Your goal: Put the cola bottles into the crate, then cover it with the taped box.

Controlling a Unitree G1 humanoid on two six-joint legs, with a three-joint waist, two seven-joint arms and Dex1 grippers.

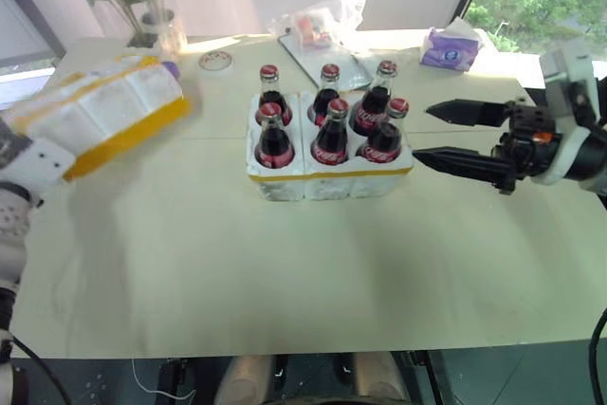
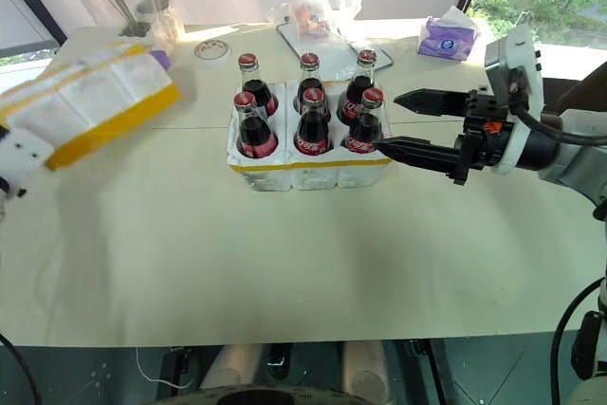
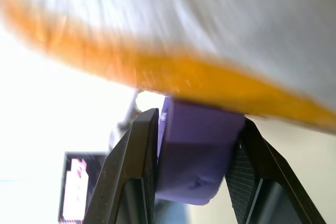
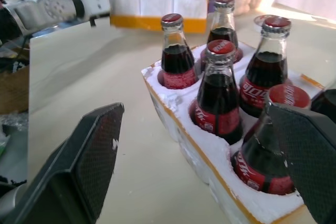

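Several cola bottles [image 1: 330, 135] with red caps stand upright in the wells of the crate [image 1: 327, 179], a low white foam tray with a yellow band, at the table's middle. The taped box [image 1: 104, 111], white foam with yellow tape, hangs tilted in the air to the crate's left. My left gripper [image 3: 197, 121] is shut on a purple block [image 3: 197, 156] fixed to the box's yellow-taped edge [image 3: 173, 74]. My right gripper [image 1: 422, 132] stands open just right of the crate, pointing at the bottles and touching nothing. The right wrist view shows the crate [image 4: 210, 161] close between its fingers.
Along the table's far edge lie a purple tissue pack [image 1: 452, 47], a clear plastic bag [image 1: 318, 21], a flat grey sheet [image 1: 332, 64], a round coaster [image 1: 216, 61] and a potted plant [image 1: 142, 2]. Bare tabletop [image 1: 285, 272] spreads in front of the crate.
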